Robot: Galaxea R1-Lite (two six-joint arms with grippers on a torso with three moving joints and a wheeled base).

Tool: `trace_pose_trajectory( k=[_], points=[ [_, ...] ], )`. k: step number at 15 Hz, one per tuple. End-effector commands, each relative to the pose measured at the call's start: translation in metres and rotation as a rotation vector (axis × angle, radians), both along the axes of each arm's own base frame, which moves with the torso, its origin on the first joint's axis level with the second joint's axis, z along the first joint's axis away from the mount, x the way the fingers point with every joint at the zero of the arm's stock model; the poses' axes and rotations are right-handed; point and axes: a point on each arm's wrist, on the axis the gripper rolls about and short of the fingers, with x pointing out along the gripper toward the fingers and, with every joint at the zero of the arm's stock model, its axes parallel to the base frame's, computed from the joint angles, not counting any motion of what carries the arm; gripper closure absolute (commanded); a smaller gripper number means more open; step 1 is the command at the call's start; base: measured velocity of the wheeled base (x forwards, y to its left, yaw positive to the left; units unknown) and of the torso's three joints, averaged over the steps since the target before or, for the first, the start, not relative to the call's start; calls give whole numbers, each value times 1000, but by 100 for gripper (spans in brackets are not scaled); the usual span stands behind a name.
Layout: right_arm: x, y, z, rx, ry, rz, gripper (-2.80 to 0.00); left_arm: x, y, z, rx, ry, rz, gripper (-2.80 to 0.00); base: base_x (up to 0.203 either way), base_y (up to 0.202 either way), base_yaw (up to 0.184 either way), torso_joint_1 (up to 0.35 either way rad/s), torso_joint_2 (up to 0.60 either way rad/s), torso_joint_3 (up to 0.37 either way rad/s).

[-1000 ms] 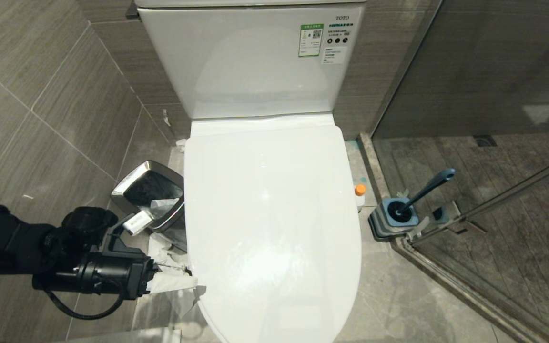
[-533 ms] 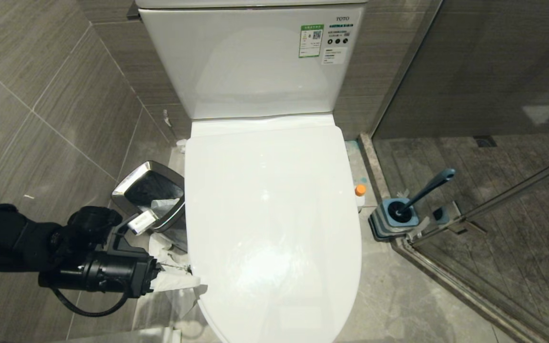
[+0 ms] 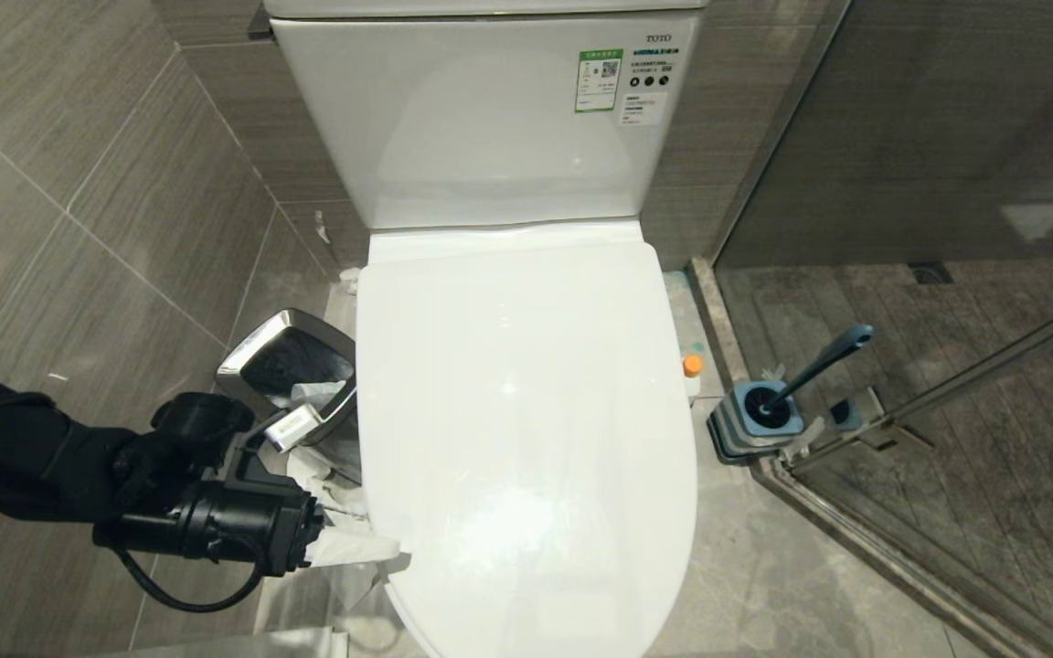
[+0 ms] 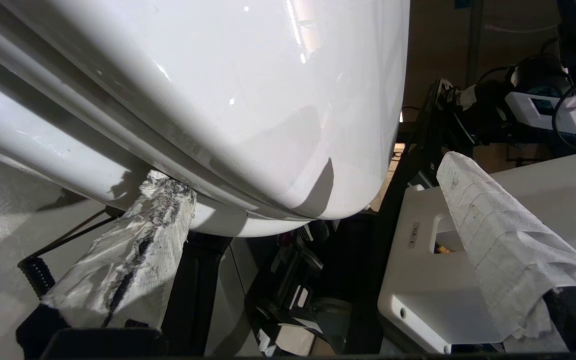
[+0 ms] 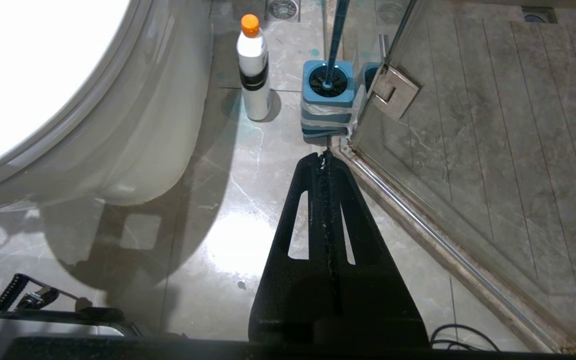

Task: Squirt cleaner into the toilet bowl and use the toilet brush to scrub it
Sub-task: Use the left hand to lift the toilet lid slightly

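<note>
Toilet bowl (image 3: 526,429) sat straight ahead of me with its white lid down, so I could not see inside it. My left gripper (image 3: 357,535) was at the lid's front-left edge, jaws spread wide and holding nothing; in the left wrist view one paper-wrapped finger (image 4: 133,255) touched the underside of the rim while the other stood well clear. Just behind that arm stood the steel-rimmed waste bin (image 3: 243,361). On the floor at the bowl's right side I saw the cleaner (image 5: 253,70) upright, orange cap on, and beside it the toilet brush (image 3: 824,361) leaning in its square blue holder (image 5: 325,107) by the glass door. My right gripper (image 5: 325,155) hung above the floor tiles, pinched together and empty.
</note>
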Motion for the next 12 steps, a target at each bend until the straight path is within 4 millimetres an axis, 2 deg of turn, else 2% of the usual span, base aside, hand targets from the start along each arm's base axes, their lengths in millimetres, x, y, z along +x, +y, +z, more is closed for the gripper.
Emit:
trace_pose_trajectory(
  k=[1, 6, 12],
  points=[
    [0, 0, 0, -1, 2, 1, 0, 1, -3, 0, -11, 9, -10, -280, 0, 0, 0, 0, 0, 0],
    [0, 0, 0, -1, 2, 1, 0, -3, -3, 14, -154, 17, -64, -280, 0, 0, 0, 0, 0, 0],
    [0, 0, 0, -1, 2, 1, 0, -20, -2, 33, -260, 41, -115, -280, 0, 0, 0, 0, 0, 0]
  ],
)
